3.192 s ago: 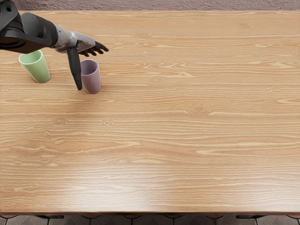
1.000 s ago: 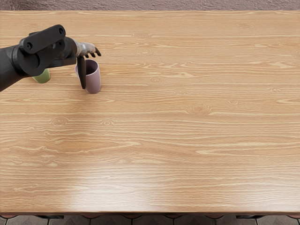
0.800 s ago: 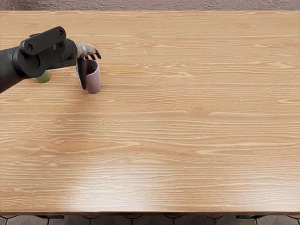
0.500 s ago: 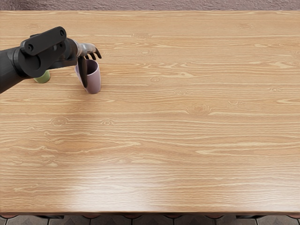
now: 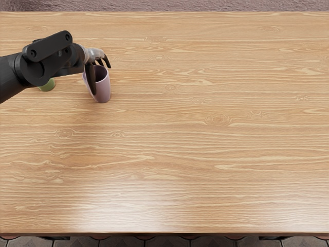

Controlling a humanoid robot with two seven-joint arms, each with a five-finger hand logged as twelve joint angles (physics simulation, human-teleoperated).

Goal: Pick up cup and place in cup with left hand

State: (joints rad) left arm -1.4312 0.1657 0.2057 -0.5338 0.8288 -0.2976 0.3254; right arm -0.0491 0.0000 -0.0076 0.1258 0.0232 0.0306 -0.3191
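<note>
A wooden table (image 5: pixel 205 154) bears a purple cup (image 5: pixel 104 91) and a green cup (image 5: pixel 47 86).

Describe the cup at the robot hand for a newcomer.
On the table's far left, the left robot hand reaches down. The purple cup stands upright, partly behind the thumb. Colour sets it apart from the green cup, mostly hidden under the arm.

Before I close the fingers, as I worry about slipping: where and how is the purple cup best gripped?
Probably by the upper wall of the purple cup, below the rim, with the left hand coming from the picture's left, thumb near side, fingers far side. It stands upright, shows no handle and narrows downward, so this should leave its base free.
</note>
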